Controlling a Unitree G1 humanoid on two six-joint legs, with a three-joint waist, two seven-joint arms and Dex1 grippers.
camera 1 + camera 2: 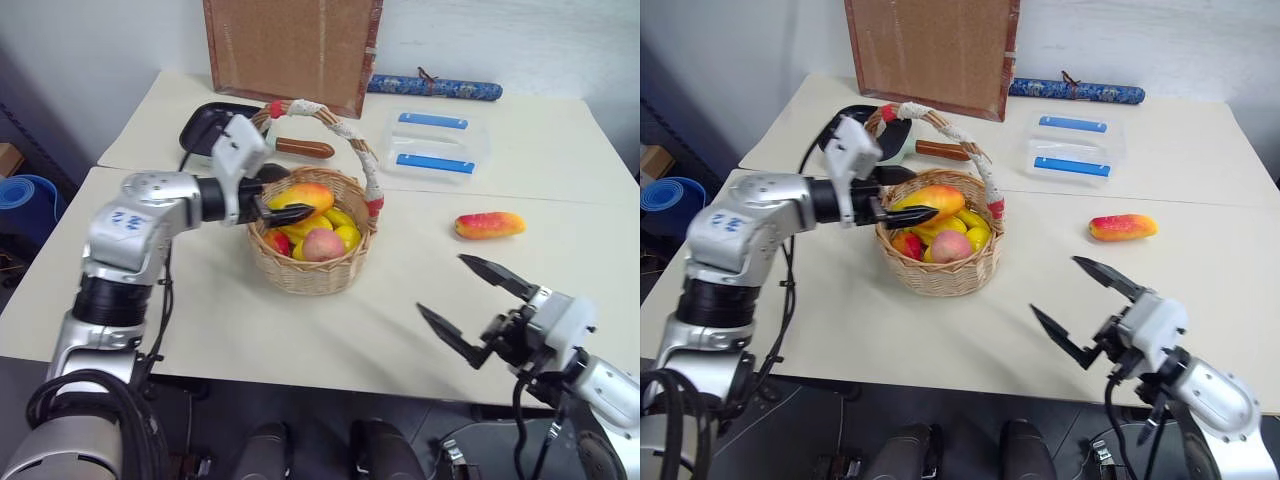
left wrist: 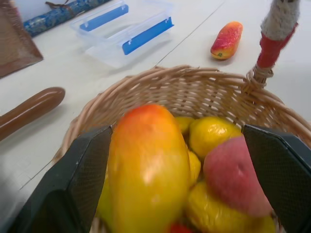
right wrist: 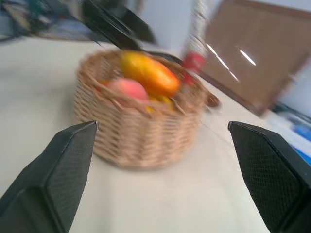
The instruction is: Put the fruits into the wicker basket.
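Note:
The wicker basket [image 1: 312,276] stands mid-table with its cord-wrapped handle [image 1: 350,135] arching over it. A plump yellow-orange mango [image 1: 305,194] lies on top of the other fruit inside it. My left gripper [image 1: 290,192] hovers over the basket's left rim, open. In the left wrist view the mango [image 2: 148,165] rests against one finger [image 2: 73,189] while the other stands well apart. A slimmer red-orange mango [image 1: 490,225] lies on the table to the right of the basket. My right gripper [image 1: 441,283] is open and empty above the table's front right.
A pinkish peach [image 1: 322,243] and yellow bananas [image 1: 346,236] also sit in the basket. Behind it lies a black pan with a wooden handle. A clear box with blue latches [image 1: 435,145], a blue roll [image 1: 435,88] and a brown board [image 1: 290,50] are at the back.

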